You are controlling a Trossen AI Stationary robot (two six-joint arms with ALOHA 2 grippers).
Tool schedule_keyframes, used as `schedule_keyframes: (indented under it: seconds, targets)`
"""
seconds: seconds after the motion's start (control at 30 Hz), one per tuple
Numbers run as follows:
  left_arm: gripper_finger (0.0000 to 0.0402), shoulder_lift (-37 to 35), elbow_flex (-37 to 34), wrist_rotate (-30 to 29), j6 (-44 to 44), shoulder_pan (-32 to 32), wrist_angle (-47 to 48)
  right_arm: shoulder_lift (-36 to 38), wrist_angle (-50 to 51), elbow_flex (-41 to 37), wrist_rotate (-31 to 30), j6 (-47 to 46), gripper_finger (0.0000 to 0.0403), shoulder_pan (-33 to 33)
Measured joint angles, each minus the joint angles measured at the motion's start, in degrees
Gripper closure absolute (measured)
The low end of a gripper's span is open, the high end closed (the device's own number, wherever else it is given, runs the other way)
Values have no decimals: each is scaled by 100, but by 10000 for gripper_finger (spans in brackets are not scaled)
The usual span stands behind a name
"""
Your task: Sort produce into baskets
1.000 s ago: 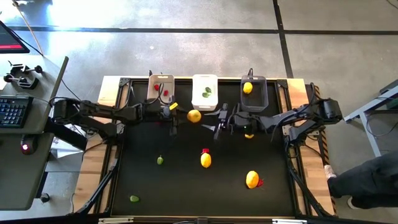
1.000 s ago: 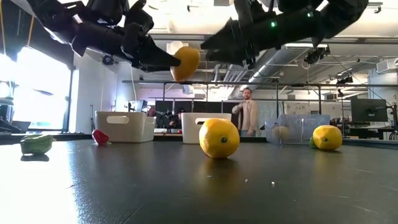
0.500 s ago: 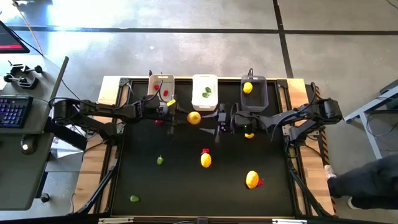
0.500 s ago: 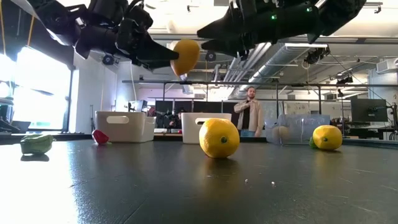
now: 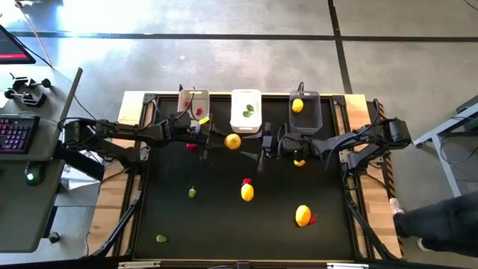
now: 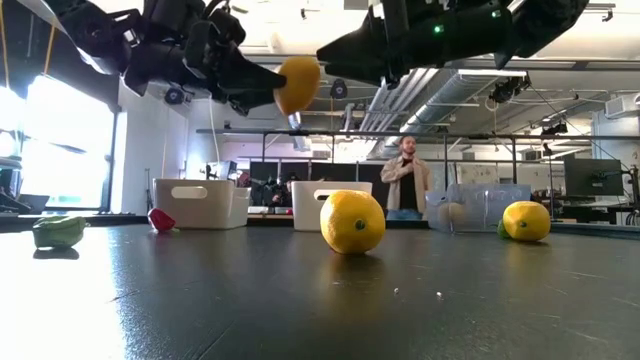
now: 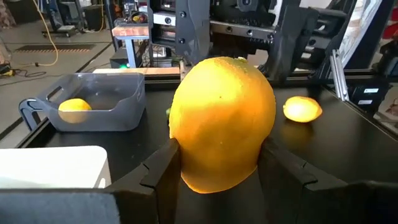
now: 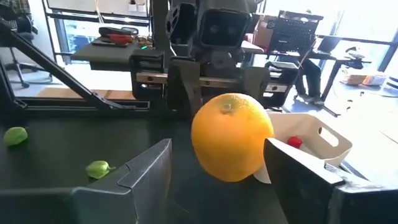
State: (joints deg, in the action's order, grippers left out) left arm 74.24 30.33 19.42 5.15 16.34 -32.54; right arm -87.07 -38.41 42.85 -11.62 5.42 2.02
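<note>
Up above the black bench [image 5: 224, 224], the left gripper [image 5: 221, 139] has its jaws clamped on an orange-yellow lemon [image 5: 233, 140], held in the air just in front of the bright white basket [image 5: 246, 109]; the left wrist view shows the fruit wedged between both dark fingers [image 7: 163, 167]. Facing it from the other side, the right gripper [image 5: 260, 142] hovers with its jaws apart, one finger [image 8: 144, 169] to each side of the same lemon in the right wrist view but not touching it. Along the far edge stand three baskets: a beige basket [image 5: 193, 104] with red pieces inside, the white one with green pieces, and a dark grey basket [image 5: 305, 110] holding a yellow lemon [image 5: 297, 105]. On the bench lie a second lemon [image 5: 247, 192] with a small red piece [image 5: 246, 181] just beyond it, a third lemon [image 5: 302, 216] touching another red piece [image 5: 312, 219], and two green pieces [image 5: 192, 193], [image 5: 161, 239] toward the left side. A fourth yellow fruit [image 5: 299, 161] sits partly hidden under the right arm. A person [image 6: 406, 185] stands in the room behind the bench.
</note>
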Motion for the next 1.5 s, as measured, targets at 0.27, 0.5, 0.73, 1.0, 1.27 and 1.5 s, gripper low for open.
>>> schedule_keyframes:
  seconds: [0.27, 0.5, 0.73, 1.0, 1.27, 1.5]
  targets:
    - [245, 0, 0, 0, 0, 55, -58, 2, 216, 0, -333, 705, 161, 26]
    - [245, 2, -158, -2, 39, 96, -308, 4, 213, 0, -277, 362, 233, 24]
    - [245, 2, -295, -2, -56, 96, -487, 7, 226, 51, -345, 277, 337, 25]
    - [245, 2, -295, -1, -47, 90, -489, 4, 606, 315, -822, 236, 228, 246]
    - [245, 2, -295, -1, -49, 83, -488, -66, 393, 334, -940, 215, 95, 328]
    - [245, 2, -295, -2, -50, -108, -485, -644, -637, 334, -788, 696, 73, 328]
